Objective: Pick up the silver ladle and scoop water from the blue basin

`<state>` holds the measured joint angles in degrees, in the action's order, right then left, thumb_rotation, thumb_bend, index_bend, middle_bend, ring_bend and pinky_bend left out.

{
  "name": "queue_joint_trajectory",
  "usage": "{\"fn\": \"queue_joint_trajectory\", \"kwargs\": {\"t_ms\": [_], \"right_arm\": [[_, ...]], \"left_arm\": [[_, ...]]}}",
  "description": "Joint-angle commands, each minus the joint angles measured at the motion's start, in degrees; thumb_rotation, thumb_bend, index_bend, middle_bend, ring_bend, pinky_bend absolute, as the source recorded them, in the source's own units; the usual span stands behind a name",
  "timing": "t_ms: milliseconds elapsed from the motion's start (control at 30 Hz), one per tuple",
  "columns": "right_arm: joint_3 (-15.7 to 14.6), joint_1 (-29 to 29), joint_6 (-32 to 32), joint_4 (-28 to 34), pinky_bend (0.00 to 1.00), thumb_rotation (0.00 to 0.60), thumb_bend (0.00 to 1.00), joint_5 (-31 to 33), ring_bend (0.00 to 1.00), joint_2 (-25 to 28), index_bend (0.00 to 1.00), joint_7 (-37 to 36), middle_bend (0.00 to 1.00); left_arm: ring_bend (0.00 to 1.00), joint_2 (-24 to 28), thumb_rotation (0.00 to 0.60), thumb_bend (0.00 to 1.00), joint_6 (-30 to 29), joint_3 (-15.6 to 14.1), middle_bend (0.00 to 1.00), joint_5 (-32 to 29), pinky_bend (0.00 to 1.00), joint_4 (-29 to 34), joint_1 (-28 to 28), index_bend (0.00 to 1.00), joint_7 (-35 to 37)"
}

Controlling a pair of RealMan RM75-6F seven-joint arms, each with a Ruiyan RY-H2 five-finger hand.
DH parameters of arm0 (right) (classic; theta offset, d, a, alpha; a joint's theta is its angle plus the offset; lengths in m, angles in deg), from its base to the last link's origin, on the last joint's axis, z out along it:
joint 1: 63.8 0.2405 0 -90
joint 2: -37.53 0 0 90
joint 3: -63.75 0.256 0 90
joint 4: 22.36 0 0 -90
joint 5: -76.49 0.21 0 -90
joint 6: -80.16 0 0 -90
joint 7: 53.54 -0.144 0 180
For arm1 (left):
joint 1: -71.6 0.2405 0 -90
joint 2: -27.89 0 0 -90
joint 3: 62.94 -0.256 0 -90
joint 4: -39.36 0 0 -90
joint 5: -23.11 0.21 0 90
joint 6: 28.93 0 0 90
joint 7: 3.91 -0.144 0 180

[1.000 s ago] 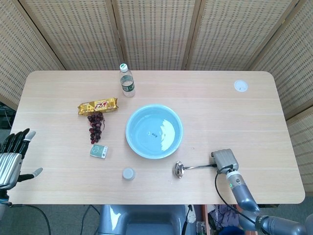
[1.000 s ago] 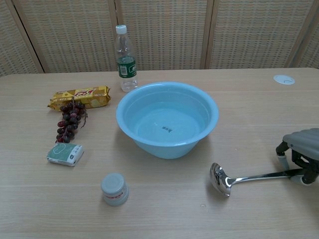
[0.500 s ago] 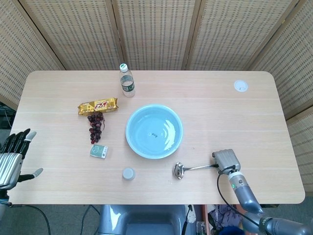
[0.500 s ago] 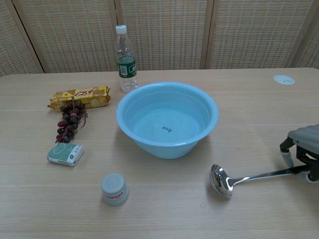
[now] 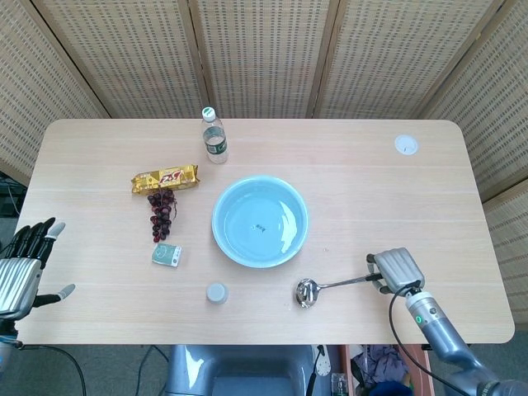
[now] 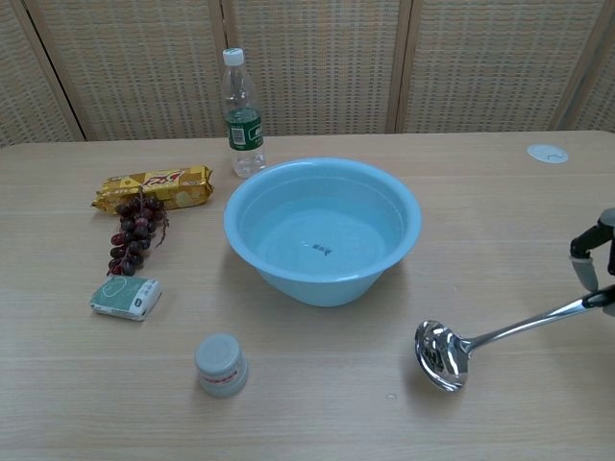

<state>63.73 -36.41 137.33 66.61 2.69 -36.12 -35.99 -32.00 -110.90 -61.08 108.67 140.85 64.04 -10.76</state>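
**Ladle in hand, lift under way beside the basin**

Right hand point(image 5: 398, 269) grips the far end of the silver ladle point(image 5: 330, 285) handle; the fingers wrap under the palm, so I cannot see exactly how they close, but the handle runs straight into them. In the chest view the handle slopes upward toward that hand point(image 6: 596, 259) while the bowl of the ladle point(image 6: 441, 353) sits low over the table, casting a shadow just beneath it. I cannot tell whether the bowl is touching the wood. Left hand point(image 5: 23, 264) is spread and holding nothing, parked at the table's near left edge, well apart from the work.

The blue basin point(image 5: 223, 239) stands at mid-table with water in it, just beyond the ladle bowl and to its left.

My assessment of the step in hand: raise the ladle until its bowl clears the basin rim before carrying it across, or it will knock the wall and shove the basin. Holding at the very end gives a long lever, so I would move slowly and keep the bowl facing up. Then tip it into the water near the centre and level it before lifting out.
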Motion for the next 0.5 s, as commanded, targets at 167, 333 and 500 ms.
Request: {"fn": "queue_joint_trajectory", "kwargs": {"t_ms": [167,333,500], "right_arm": [[-0.61,-0.14,-0.56,5.51,1.0,0.6,0.85,-2.39,0.88,5.03,0.76,-3.92,0.9],[0.33,0.66,-1.33,9.5,1.0,0.6,0.85,-2.72,0.88,9.07,0.76,-5.75,0.9],[2.11,2.07,-1.92,13.8,1.0,0.6,0.86,-1.72,0.88,13.31,0.76,-4.59,0.9]], "left_arm": [[0.0,0.09,0.6,0.0,0.07,-0.01,0.0,-0.1,0.0,0.05,-0.02,0.0,0.09],[0.0,0.07,0.6,0.0,0.18,0.07,0.0,-0.32,0.0,0.04,-0.09,0.0,0.0],[0.0,0.06,0.6,0.0,0.24,0.12,0.0,-0.4,0.0,0.13,-0.17,0.0,-0.12]]}}
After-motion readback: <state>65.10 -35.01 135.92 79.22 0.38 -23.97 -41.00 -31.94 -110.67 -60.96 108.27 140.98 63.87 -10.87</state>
